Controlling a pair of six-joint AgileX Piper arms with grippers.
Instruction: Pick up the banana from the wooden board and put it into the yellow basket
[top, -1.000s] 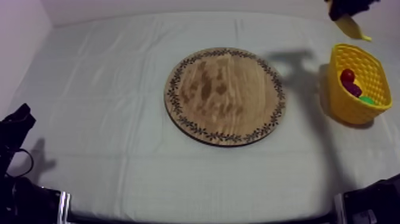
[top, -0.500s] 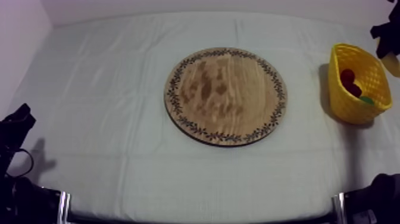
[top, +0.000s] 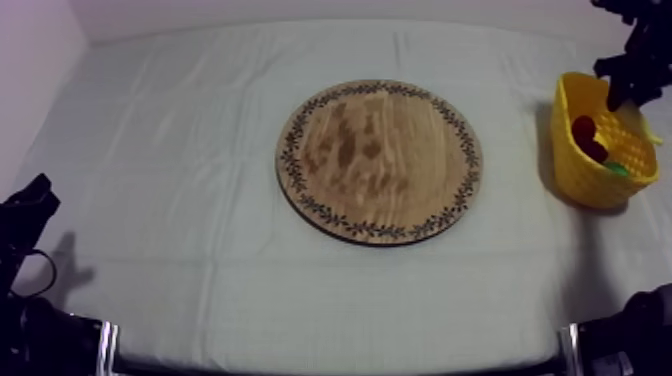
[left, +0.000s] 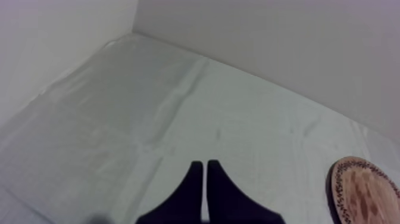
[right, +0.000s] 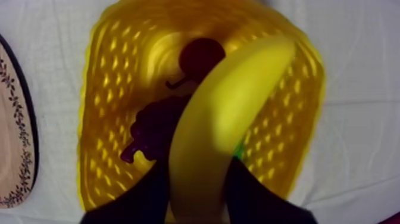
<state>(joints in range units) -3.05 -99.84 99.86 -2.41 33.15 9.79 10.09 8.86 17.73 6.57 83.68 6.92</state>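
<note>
Wooden board (top: 380, 160) is lying bare in the middle of the cloth (top: 180, 150), so I am counting the pick-up as done. I am letting go of the banana (right: 232, 119) with the right gripper (right: 196, 173), whose fingers (right: 143, 196) are opening at its near end, one at each side. The banana is hanging directly above the mouth of the basket (right: 107, 89), its free end pointing toward the far rim; I cannot tell whether it is touching anything below. In the top view the right arm (top: 630, 60) is reaching in at the upper right, over the basket. The basket is already holding a small red fruit (right: 202, 56), grapes (right: 155, 128) and a green item (right: 239, 152) that I cannot identify, so the room under the banana is partly taken. The left gripper (left: 205, 179) is resting low at its own side of the table, fingers lying together on nothing, well apart from the board. What is remaining, in my judgement, is the final step only: finishing opening the right fingers and letting the banana drop inside the rim. I am rating the task as nearly complete but not finished, since the banana is not yet released.
</note>
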